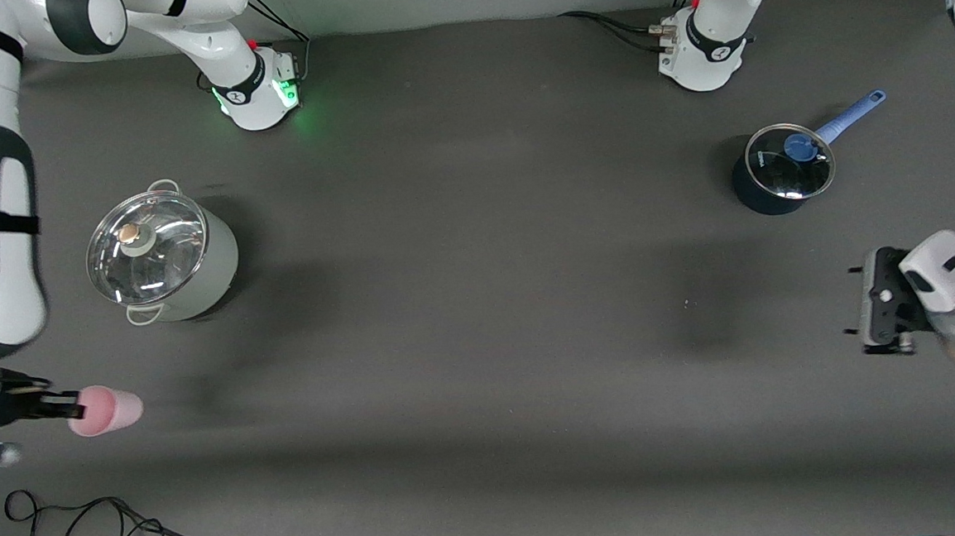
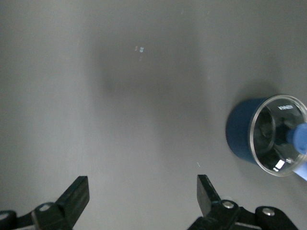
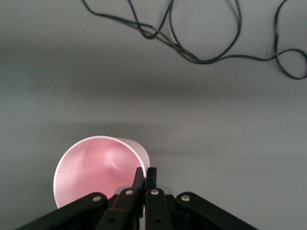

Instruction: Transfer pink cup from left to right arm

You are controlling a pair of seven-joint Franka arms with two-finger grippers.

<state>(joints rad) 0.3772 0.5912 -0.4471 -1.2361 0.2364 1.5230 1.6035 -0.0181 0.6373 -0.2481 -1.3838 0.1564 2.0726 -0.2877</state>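
1. Right gripper (image 1: 71,403): it is at the right arm's end of the desk, high over the surface, with its jaws pinched on the rim of the pink cup (image 1: 107,410). The right wrist view shows one jaw inside the cup (image 3: 98,170) and one outside, nearly meeting across the wall. The cup lies on its side in the grip, mouth toward the gripper.
2. Left gripper (image 1: 865,304): it is over bare desk at the left arm's end, well apart from the cup, jaws spread wide and holding nothing. The left wrist view confirms both fingers (image 2: 76,194) far apart.
3. Progress, as judged: the cup is in the right arm's keeping alone, so the handover looks complete. Any setting down or retreat remains open.
4. Surface: the desk (image 1: 482,342) is covered in plain dark grey matting. A lidded steel pot (image 1: 160,258) stands toward the right arm's end, and a lidded blue saucepan (image 1: 782,168) toward the left arm's.
5. Room: a loose black cable (image 1: 96,532) lies coiled on the desk, nearer the camera than the cup. Both arm bases stand along the desk's edge.
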